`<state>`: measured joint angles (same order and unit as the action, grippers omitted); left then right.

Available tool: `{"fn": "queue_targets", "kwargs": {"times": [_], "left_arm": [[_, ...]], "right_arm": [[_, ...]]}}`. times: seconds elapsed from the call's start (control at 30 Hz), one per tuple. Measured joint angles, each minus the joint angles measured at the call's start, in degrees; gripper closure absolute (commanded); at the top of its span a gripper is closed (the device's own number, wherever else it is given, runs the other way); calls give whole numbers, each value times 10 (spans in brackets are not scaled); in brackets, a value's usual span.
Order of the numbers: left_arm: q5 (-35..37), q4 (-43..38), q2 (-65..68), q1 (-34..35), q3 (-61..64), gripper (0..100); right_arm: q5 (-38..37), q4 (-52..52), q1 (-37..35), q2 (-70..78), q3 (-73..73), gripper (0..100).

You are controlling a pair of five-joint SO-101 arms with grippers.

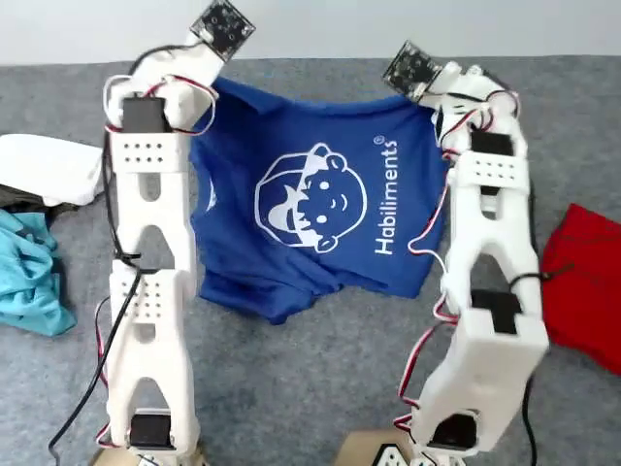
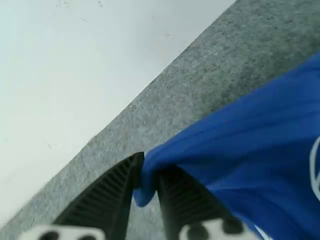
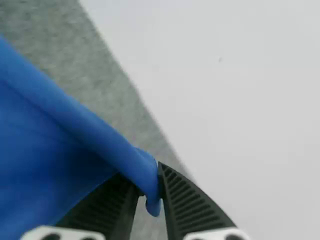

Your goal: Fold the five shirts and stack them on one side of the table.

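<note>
Left jaws pinched on one end of the blue shirt's [image 2: 240, 150] far edge; right jaws pinched on the other. Near edge bunched on grey surface [image 1: 320, 388].

The blue shirt [image 1: 310, 214], its white cartoon print and lettering turned upward, is held stretched out, pinched at its far corners by the left gripper [image 2: 150, 172] and the right gripper [image 3: 146, 182], while its near edge is bunched. A red shirt [image 1: 587, 291] is seen at the right side and a crumpled teal shirt [image 1: 34, 277] at the left, both apart from it.
</note>
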<state>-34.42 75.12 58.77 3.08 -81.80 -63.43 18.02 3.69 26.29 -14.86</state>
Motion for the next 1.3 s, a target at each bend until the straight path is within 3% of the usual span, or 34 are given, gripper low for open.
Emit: {"fn": "queue_targets", "kwargs": {"times": [0.2,0.37,0.57,0.77,1.3], "left_arm": [[25,-91,30,3,0,998],[61,-117,30,3,0,995],[70,-107,33,3,-18,905],[98,-70,33,3,-51,891],[89,-63,67,3,-92,895]], "right_arm": [[-4,-142,-3,55,0,988],[-4,-169,-3,56,0,987],[-4,-169,-3,56,0,813],[-4,-169,3,47,0,805],[-4,-169,3,16,0,808]]}}
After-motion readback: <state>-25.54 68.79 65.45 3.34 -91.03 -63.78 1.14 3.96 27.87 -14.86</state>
